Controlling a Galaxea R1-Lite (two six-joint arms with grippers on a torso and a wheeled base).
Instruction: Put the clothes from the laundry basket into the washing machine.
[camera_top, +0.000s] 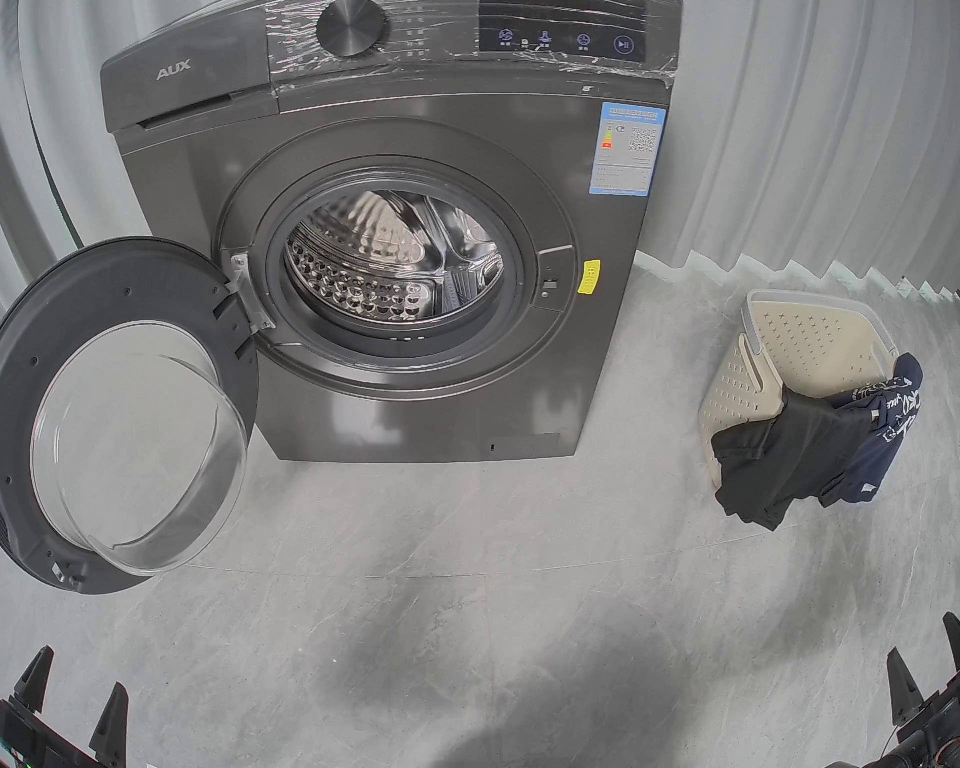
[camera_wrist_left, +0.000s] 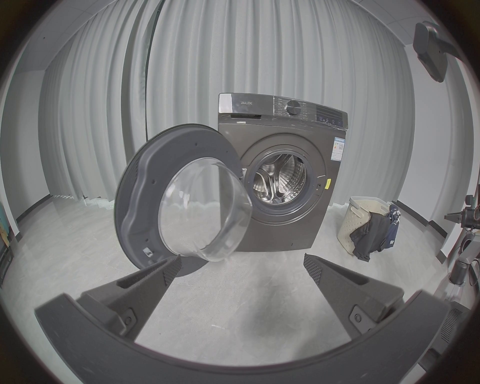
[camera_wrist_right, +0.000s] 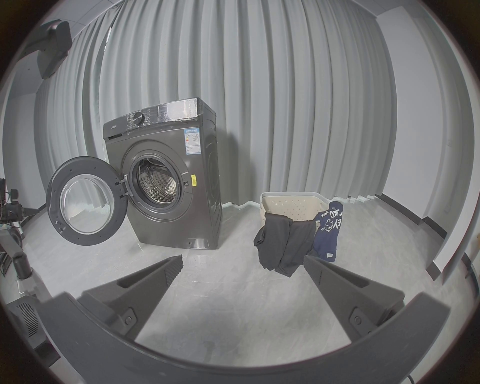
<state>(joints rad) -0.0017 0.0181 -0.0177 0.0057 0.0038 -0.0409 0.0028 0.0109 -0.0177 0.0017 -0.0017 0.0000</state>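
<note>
finding: left gripper (camera_wrist_left: 241, 259) has its jaws spread wide, nothing between them. right gripper (camera_wrist_right: 242, 259) is likewise spread and empty. both sit high over the near floor (camera_top: 500, 600), well apart from the load.

location of load: the basket (camera_top: 815, 340) stands on the floor to the right of the washer (camera_top: 400, 400), near the right arm's side. a black garment (camera_top: 790, 455) is draped over the front rim and hangs down the outer wall. a navy garment (camera_top: 890, 420) with white print lies over the rim just beside it, the two touching. no other clothes can be made out inside.

receiving end: the door (camera_top: 120, 420) is swung fully open to the left, and the drum (camera_top: 390, 260) shows bare metal.

handling assessment: both pieces look light, limp and soft, not fragile. cloth should not slip in the pads, but it will sag and trail when lifted. the best hold is judged to be the bunched fold where each piece crosses the rim, taking several layers at once. the black garment is outermost, so it is the likely first pick, by the right arm.

risks: the basket looks light and may tip or drag, and a trailing hem may catch on the washer's opening.
</note>
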